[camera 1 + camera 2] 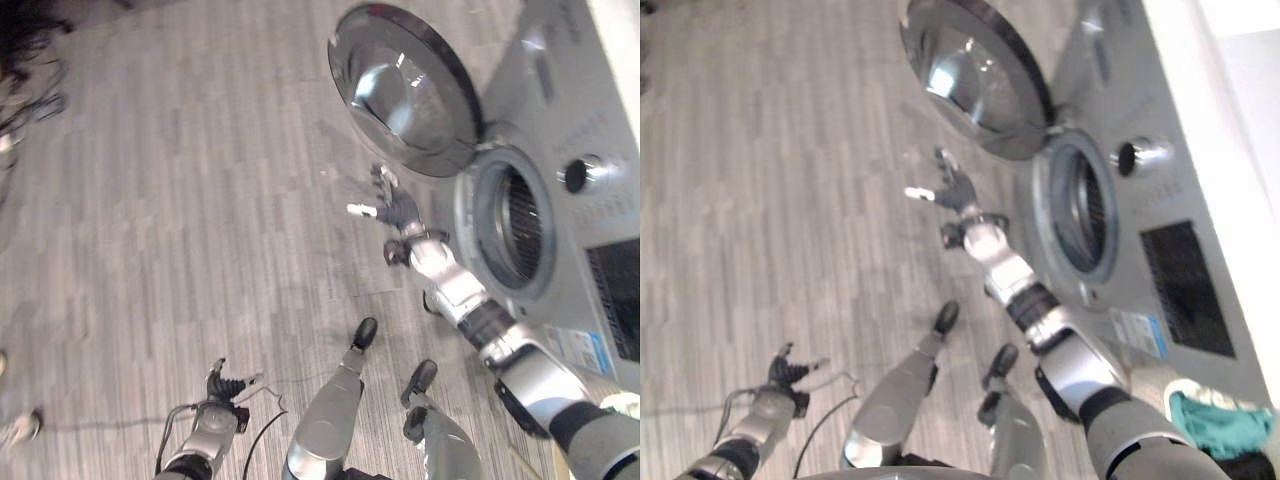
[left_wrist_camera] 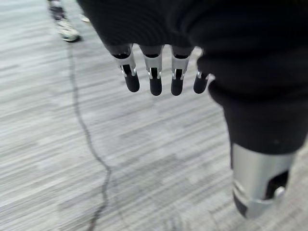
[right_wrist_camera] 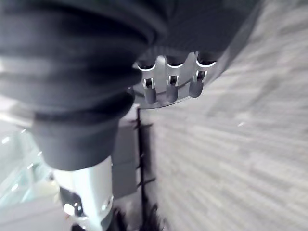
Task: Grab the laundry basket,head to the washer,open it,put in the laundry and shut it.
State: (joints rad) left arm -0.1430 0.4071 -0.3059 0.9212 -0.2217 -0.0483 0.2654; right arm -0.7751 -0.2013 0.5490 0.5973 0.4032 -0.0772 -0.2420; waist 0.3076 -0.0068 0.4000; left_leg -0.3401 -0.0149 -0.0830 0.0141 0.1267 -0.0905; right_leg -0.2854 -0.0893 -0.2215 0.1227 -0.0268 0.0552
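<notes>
Washer door (image 1: 405, 90) is swung open at 12 o'clock; right hand (image 1: 393, 208) is raised beside it, fingers spread, empty. Left hand (image 1: 226, 387) is relaxed at 7. Teal laundry (image 1: 1212, 420) sits at 5; loading into drum (image 1: 515, 225) is judged next.

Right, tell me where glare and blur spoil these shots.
Left eye view: bright reflections on the open washer door. Right eye view: the washer's top washes out to white. Right wrist view: the floor is streaked with motion blur past the right hand.
</notes>
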